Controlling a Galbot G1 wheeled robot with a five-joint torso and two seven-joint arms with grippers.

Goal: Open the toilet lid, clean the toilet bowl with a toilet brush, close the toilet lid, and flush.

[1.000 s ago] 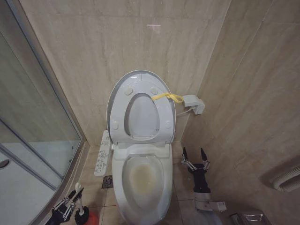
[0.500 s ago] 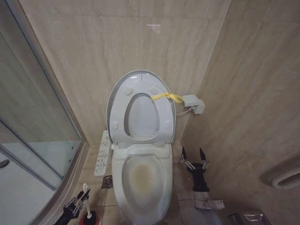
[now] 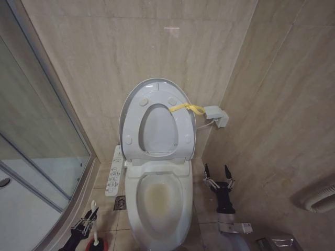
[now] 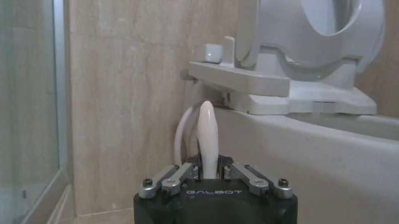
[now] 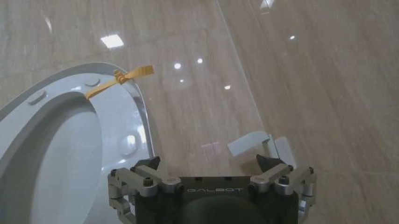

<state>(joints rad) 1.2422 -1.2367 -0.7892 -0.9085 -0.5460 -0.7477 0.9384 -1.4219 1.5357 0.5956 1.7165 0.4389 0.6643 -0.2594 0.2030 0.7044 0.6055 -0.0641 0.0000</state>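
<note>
The toilet brush (image 3: 93, 219) stands low at the robot's left, just beside the toilet bowl (image 3: 159, 206), its thin white stick handle (image 4: 208, 140) rising from a small red cup holder (image 3: 99, 243) on the floor tiles. The left gripper (image 3: 84, 226) is closed around that handle: in the left wrist view the stick runs up between the two fingers, its rounded tip well clear above them. The brush looks light, and the handle is a smooth, narrow, rigid plastic rod, so I would expect it to slip or twist in a loose pinch once the bristles drag on ceramic; a firm hold low on the stick should give better control than one higher up, as here. The brush head itself is hidden in the cup, so its stiffness cannot be judged. The cup looks light too and could tip or lift with the brush if the head sticks in it. The bowl is hard glazed ceramic with a yellowish stain inside, slick to scrub. Behind it the toilet lid (image 3: 157, 89) and the seat ring (image 3: 180, 117) both stand upright against the wall, a yellow strap (image 3: 187, 107) at the lid's edge, so the opening step appears done. The white button panel (image 3: 115, 175) lies along the bowl's side toward the brush. The right gripper (image 3: 219, 175) waits on the bowl's other side, fingers spread and empty.
</note>
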